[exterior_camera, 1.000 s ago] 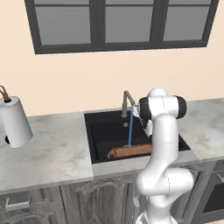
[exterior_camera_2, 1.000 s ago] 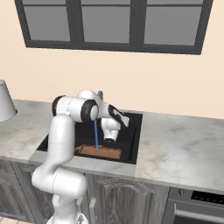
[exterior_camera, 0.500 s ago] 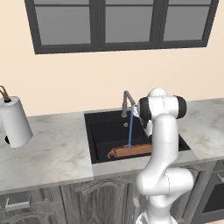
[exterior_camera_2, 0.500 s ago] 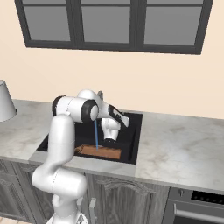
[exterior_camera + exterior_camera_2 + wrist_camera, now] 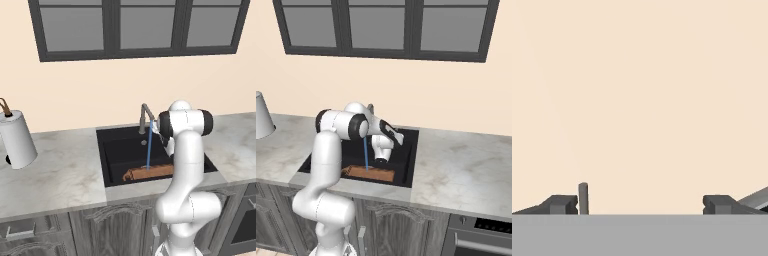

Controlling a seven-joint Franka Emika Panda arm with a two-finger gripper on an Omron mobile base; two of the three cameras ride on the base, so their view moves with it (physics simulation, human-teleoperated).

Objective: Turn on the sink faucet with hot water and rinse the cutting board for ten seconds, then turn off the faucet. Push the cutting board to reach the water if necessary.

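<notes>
The sink (image 5: 112,165), a black basin set in the pale marble surface (image 5: 55,175), holds the cutting board (image 5: 150,173) flat along its front wall, long axis running left-right parallel to the front edge. The faucet (image 5: 146,116) stands at the back rim of the basin, and the water (image 5: 148,145) falls from its spout as a thin blue stream that lands on the board's middle, so in my judgement the board needs no push. The hand (image 5: 382,161) is raised by the faucet, pointing at the wall and mostly hidden behind the arm in the right base view; what shows just right of the stream is the arm's wrist. In the hand view its fingertips (image 5: 562,204) stand wide apart, holding nothing, and a thin grey post, probably part of the faucet, rises just beside one tip. The coming move turns on this: the hand is already up beside the faucet, so shutting off the water calls for no lift out of the basin.
</notes>
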